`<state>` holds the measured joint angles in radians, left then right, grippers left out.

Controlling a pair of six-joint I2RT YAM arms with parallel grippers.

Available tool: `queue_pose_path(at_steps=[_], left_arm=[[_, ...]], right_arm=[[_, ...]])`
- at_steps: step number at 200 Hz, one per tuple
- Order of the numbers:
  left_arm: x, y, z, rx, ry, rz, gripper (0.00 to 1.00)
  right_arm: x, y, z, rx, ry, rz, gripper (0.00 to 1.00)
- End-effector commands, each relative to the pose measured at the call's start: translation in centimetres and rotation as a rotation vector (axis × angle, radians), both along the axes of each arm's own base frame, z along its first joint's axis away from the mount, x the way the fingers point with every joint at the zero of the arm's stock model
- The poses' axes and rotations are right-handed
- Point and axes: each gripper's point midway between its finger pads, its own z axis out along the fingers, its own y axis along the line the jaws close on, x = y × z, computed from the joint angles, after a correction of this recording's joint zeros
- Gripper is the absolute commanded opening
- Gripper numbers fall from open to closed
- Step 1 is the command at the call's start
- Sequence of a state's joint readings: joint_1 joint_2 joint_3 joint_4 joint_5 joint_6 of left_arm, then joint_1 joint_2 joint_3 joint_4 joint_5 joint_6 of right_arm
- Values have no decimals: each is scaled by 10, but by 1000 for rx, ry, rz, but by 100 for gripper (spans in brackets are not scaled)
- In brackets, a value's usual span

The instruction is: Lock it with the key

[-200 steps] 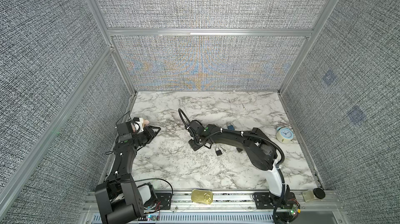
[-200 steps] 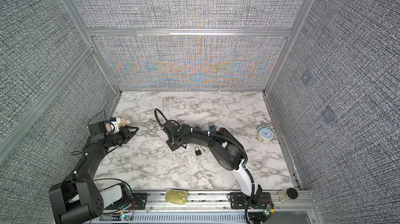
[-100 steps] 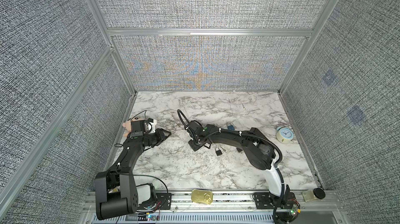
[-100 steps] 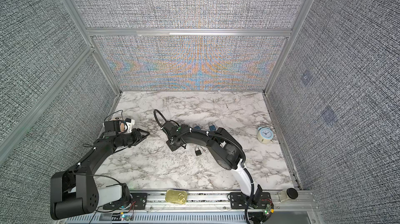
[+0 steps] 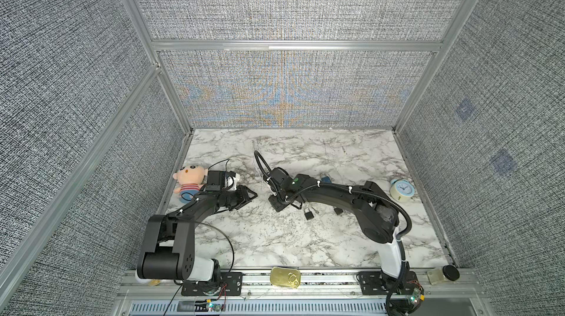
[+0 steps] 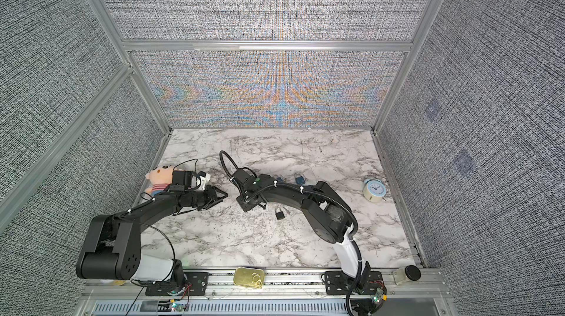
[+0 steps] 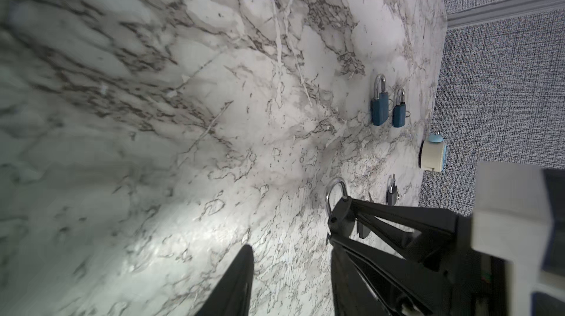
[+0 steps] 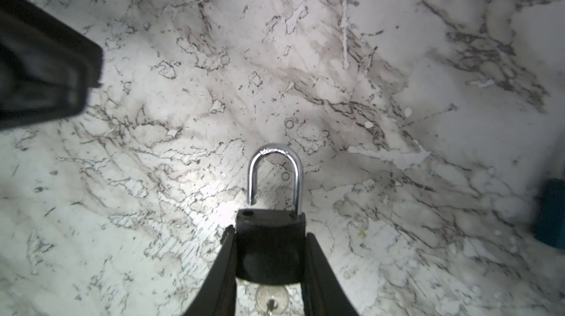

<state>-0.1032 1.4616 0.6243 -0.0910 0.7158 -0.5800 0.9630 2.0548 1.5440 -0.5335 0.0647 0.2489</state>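
Observation:
My right gripper (image 8: 269,238) is shut on the body of a black padlock (image 8: 270,247) just above the marble. Its silver shackle (image 8: 275,174) stands open, with one leg out of its hole. A silver key (image 8: 272,297) sits at the lock's underside between the fingers. In both top views the right gripper (image 5: 278,204) (image 6: 247,203) hides this padlock. My left gripper (image 7: 290,247) is open and empty, and its tips (image 5: 252,198) (image 6: 223,196) lie a short way left of the right gripper. The held lock's shackle (image 7: 334,195) shows in the left wrist view.
A second black padlock (image 5: 308,214) (image 6: 279,214) lies on the marble beside the right arm. Two blue padlocks (image 7: 380,109) (image 7: 399,112) lie further back. A pale blue alarm clock (image 5: 401,189) stands at the right wall. A plush doll (image 5: 188,181) lies at the left wall, and a gold tin (image 5: 285,277) sits on the front rail.
My left arm has swung from the left wall toward the middle, uncovering the plush doll and bringing its open gripper close to the right gripper. The right jaws have narrowed onto the padlock.

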Motion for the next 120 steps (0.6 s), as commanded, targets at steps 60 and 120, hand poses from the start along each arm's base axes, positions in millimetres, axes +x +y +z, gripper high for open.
queue_pose_path(at_steps=[60,120], left_arm=[[18,-38,10,-120,-79,-68,44],[15,-58,12,-147,-84,-122,42]], right_arm=[[-6,4,15,57,19,-6,26],[-6,6,17,68,18,-8,26]])
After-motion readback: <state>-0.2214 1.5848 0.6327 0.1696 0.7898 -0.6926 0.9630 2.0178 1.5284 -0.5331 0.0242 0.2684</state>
